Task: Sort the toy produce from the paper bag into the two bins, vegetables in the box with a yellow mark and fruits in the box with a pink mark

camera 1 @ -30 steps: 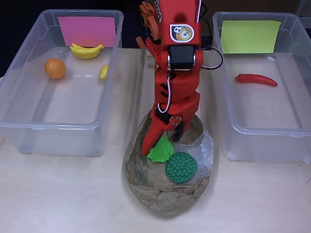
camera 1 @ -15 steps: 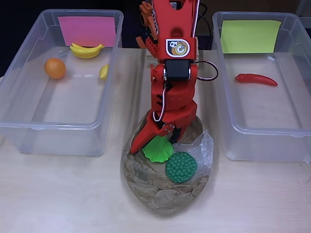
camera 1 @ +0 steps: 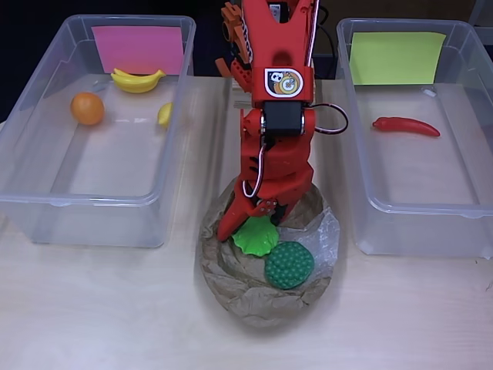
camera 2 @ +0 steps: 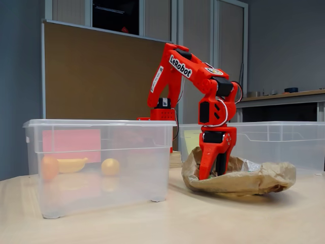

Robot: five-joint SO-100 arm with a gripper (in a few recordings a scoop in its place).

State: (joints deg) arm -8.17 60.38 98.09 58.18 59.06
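In the overhead view, a clear bin with a pink mark stands at the left of the pale counter, holding an orange, a banana against the pink sheet and a small yellow fruit near its right wall. In the middle lies the crumpled paper bag, its mouth turned up. The red arm reaches down into it, and the pincer sits at the bag's upper rim, its fingers wide open over the edge of a green leafy vegetable; whether it grips the leaf I cannot tell. Just right of the leaf, touching it, rests a dark green bumpy vegetable. At the right stands the bin with a yellow mark, a red chili pepper lying in it. In the fixed view the pincer dips inside the bag.
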